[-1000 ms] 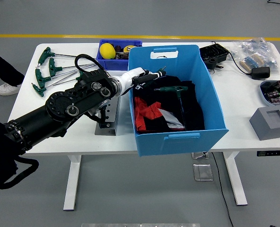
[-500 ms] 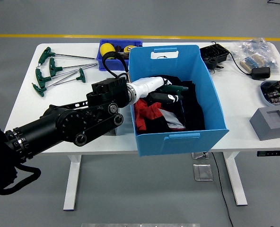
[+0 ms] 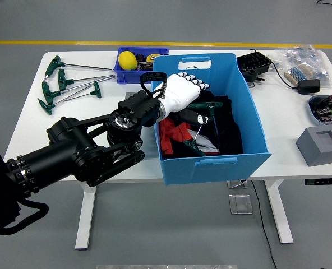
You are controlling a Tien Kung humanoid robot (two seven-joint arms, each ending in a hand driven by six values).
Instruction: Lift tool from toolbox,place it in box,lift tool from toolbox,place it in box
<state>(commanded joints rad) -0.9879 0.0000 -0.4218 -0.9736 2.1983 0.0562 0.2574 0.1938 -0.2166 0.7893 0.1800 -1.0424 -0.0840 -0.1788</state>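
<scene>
Now the left hand hangs over the blue box, its white fingers spread and gripping nothing. Just below it, inside the box, a green-handled T-wrench lies slanted on the dark cloth, with another green handle further back. Judging from that, the drop is done; the hand should rise straight up, clearing the box wall before swinging left. Remaining green T-wrenches lie on the white table, well left of the small blue tray. The right hand is out of view.
</scene>
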